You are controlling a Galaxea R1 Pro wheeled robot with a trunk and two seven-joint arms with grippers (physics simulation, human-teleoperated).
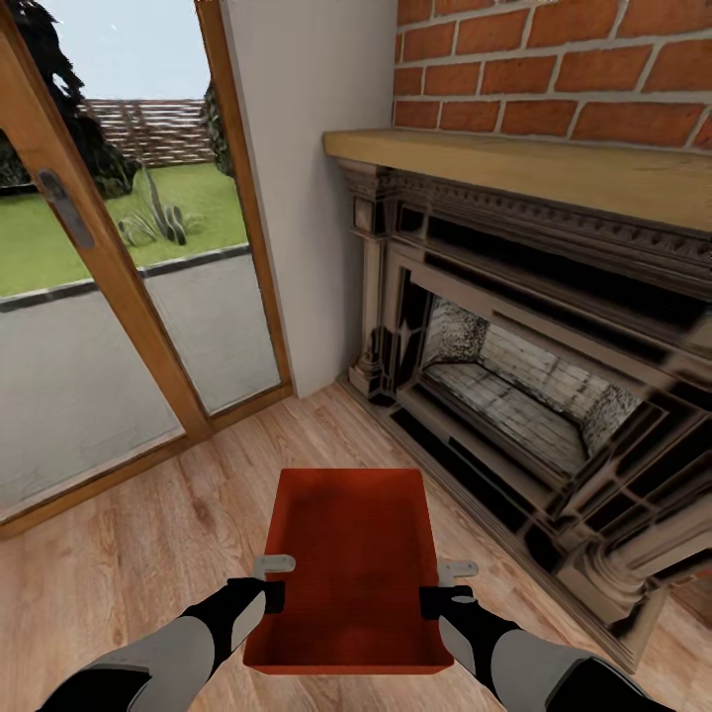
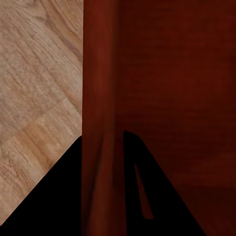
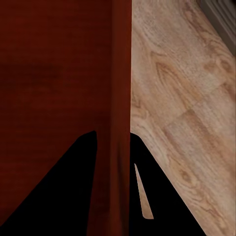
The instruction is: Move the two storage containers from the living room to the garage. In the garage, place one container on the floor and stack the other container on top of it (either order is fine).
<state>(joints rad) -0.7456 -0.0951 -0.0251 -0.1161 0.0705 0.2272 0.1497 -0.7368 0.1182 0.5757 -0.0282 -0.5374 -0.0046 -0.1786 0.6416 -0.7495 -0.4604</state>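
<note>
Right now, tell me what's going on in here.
The robot holds one orange-red storage container with both arms. The left gripper clamps its left wall and the right gripper its right wall, with the fingers straddling each wall. It is in the living room, above the wood plank floor, facing the fireplace and the glass door.

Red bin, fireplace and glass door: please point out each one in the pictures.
red bin (image 1: 351,554), head view, on its ribbed inner base
fireplace (image 1: 514,396), head view, on the firebox opening
glass door (image 1: 89,326), head view, on the pane
</note>
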